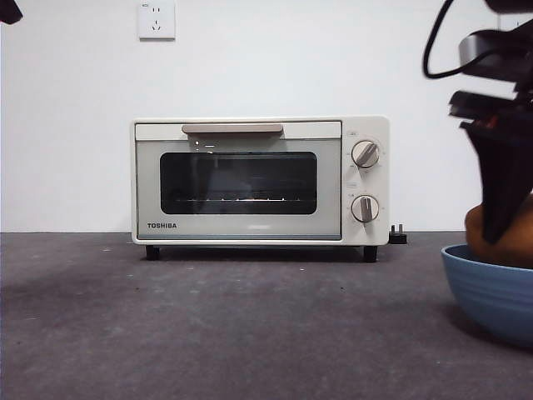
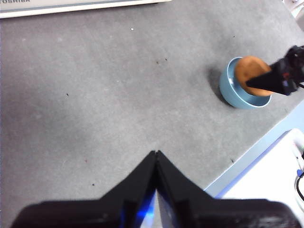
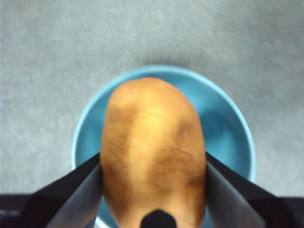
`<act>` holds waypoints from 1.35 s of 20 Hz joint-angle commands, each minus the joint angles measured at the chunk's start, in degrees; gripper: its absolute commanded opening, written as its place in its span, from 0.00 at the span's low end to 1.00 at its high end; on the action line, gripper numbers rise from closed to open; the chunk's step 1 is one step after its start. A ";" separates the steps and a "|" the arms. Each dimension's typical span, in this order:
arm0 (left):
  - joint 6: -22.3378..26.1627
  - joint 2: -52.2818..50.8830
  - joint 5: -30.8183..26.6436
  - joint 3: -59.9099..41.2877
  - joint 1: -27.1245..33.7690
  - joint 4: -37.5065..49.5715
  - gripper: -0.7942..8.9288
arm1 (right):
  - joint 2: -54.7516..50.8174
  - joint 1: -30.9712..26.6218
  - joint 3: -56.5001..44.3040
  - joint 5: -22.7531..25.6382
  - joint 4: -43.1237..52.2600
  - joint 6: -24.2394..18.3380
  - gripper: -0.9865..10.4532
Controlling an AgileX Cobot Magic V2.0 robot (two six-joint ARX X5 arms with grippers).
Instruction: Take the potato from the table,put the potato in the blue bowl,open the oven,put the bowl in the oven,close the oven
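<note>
Right gripper [image 3: 153,190]: we've got the potato [image 3: 152,147] pinched between both jaws, one on each long flank.
Potato: long axis runs straight out from the jaws, and it sits right over the blue bowl [image 3: 228,123], low past the rim in the front view.
Next, we reckon: just let go.
Left gripper [image 2: 156,156]: jaws together, holding nothing, well away from the bowl.
Oven [image 1: 260,180]: door closed.

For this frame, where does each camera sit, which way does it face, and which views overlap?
Front view: low at table height, looking level at the closed oven; a dark arm enters at right.
Left wrist view: high above the table, looking down; the left end effector is shut.
Right wrist view: directly above the blue bowl; the right end effector grips the potato.
All three show bowl and potato.
</note>
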 commanded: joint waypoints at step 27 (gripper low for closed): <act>-9.40 16.48 2.97 5.84 -0.22 21.70 0.08 | -8.37 1.22 20.85 -0.11 -18.53 -1.29 0.23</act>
